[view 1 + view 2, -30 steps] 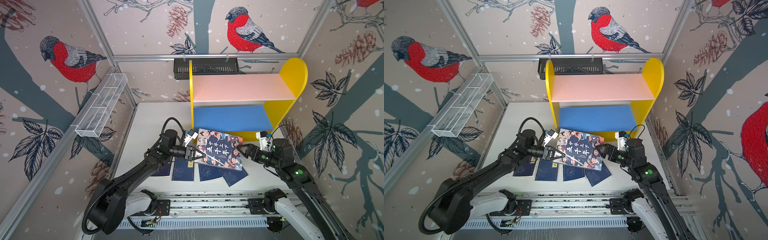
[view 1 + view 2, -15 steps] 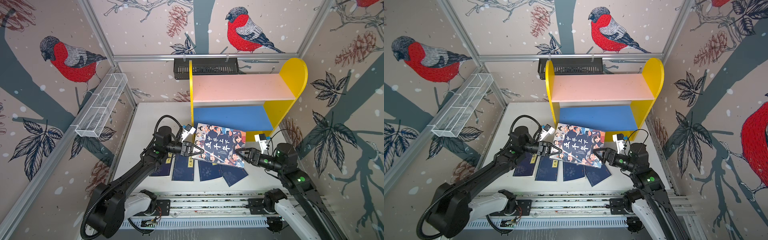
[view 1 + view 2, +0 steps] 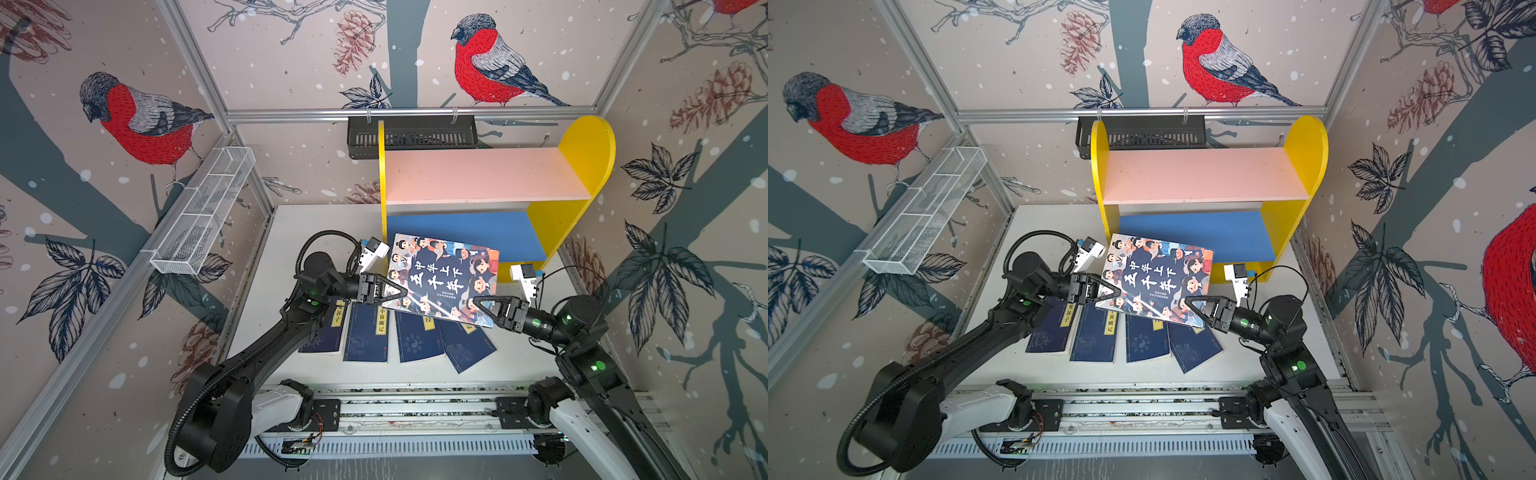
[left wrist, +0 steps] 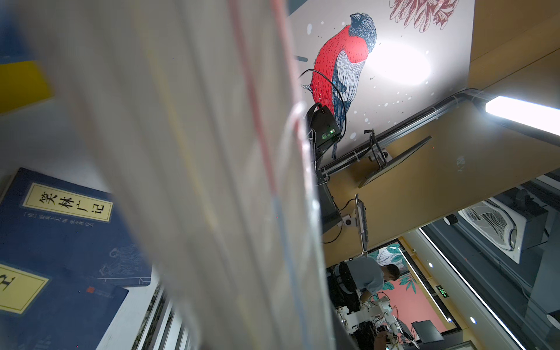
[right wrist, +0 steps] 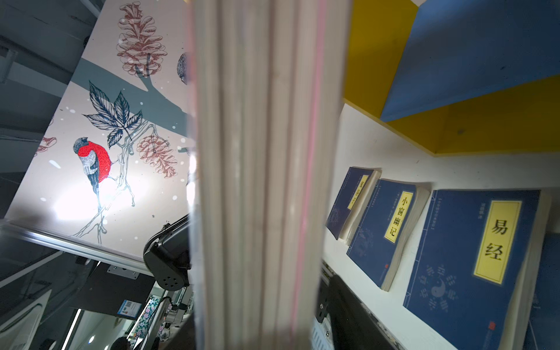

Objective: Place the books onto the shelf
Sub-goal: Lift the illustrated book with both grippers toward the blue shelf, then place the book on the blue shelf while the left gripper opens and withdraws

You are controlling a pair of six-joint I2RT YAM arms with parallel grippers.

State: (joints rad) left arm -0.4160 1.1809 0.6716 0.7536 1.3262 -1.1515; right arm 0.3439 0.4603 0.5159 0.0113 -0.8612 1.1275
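- Presently, the cartoon-face book (image 3: 444, 278) is held clear of the table (image 3: 316, 220), tilted, above its middle and just in front of the shelf (image 3: 582, 166), which stands at the far edge.
- Its left edge is clamped by the left gripper (image 3: 400, 291). The right gripper (image 3: 478, 305) is set astride the near right corner, but whether its jaws are pressed home cannot be told.
- A firm second hold should be secured before the book is carried.
- The book should be levelled between both arms and eased onto the blue lower board (image 3: 457, 228).
- The four navy paperbacks (image 3: 365, 336), lying toward the near edge, should be left undisturbed.
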